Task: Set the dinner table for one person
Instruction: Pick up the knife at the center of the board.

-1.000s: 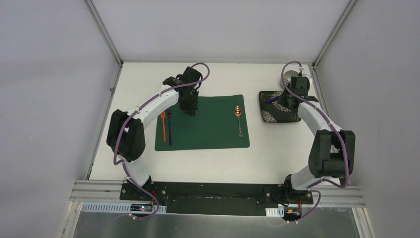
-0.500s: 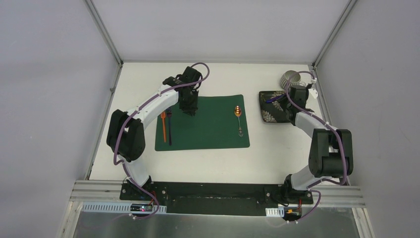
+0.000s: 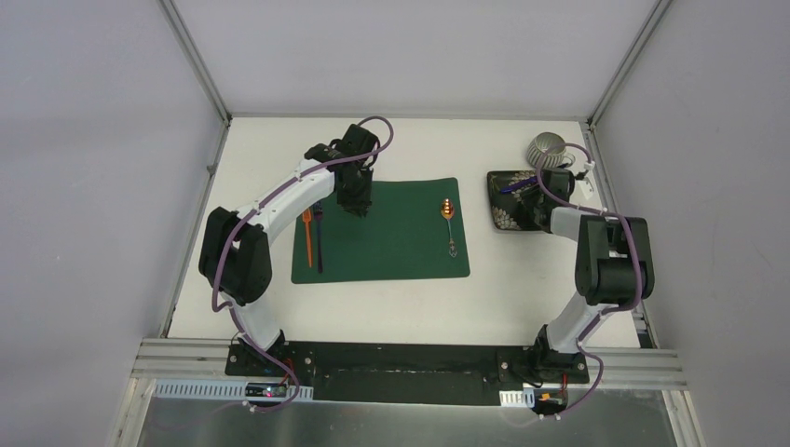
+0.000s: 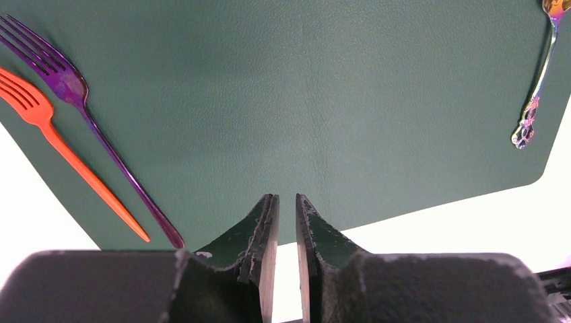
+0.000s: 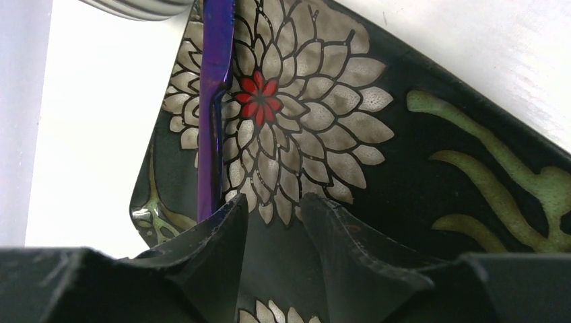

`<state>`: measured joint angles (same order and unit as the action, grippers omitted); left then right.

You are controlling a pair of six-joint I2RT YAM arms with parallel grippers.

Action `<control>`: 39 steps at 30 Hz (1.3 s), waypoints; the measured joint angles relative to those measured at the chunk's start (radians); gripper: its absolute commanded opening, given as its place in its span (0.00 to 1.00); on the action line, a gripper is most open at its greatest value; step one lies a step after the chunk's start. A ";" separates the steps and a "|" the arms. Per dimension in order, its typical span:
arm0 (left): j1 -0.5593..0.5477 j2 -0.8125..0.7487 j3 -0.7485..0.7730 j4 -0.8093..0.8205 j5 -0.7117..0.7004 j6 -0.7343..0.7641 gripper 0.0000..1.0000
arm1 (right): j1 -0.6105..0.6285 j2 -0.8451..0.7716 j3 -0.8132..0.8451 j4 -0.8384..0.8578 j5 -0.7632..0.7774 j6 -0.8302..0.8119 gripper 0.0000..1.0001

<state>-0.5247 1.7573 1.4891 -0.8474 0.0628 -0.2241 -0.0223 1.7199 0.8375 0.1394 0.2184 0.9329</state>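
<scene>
On the white dinner table [image 3: 522, 279] lies a dark green placemat [image 3: 391, 242]. An orange fork [image 3: 306, 237] and a purple fork [image 3: 319, 240] lie on its left side, and a gold spoon [image 3: 449, 222] on its right. My left gripper [image 3: 357, 203] hovers over the mat's far left part, its jaws nearly together and empty [image 4: 286, 202]. My right gripper [image 3: 537, 200] is open low over a dark floral plate [image 3: 506, 212]. A purple utensil [image 5: 214, 101] lies on the plate just outside my right gripper's [image 5: 273, 202] left finger. A ribbed silver cup [image 3: 548, 149] stands behind the plate.
Aluminium frame posts [image 3: 200, 70] rise at the table's far corners, with grey walls close on both sides. The right arm's elbow [image 3: 610, 265] is folded near the right edge. In the left wrist view both forks [image 4: 67, 81] and the spoon [image 4: 539, 87] lie on the mat [image 4: 303, 101].
My right gripper has drawn back from the cup toward me and now sits over the plate; its elbow has folded higher. The cup is now fully in view. The left arm has not moved.
</scene>
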 measured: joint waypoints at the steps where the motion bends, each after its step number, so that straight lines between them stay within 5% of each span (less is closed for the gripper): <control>1: 0.000 0.000 0.000 0.000 0.000 0.000 0.17 | 0.000 0.006 0.000 0.006 -0.002 0.006 0.46; 22: 0.000 0.000 0.000 -0.002 0.000 0.000 0.17 | -0.003 0.078 -0.044 0.242 -0.038 0.117 0.56; 39: 0.000 0.000 0.000 -0.002 0.000 0.000 0.17 | -0.005 0.191 -0.018 0.450 -0.076 0.185 0.53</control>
<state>-0.5247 1.7569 1.4891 -0.8490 0.0631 -0.2241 -0.0269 1.9106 0.8196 0.5892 0.1429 1.1175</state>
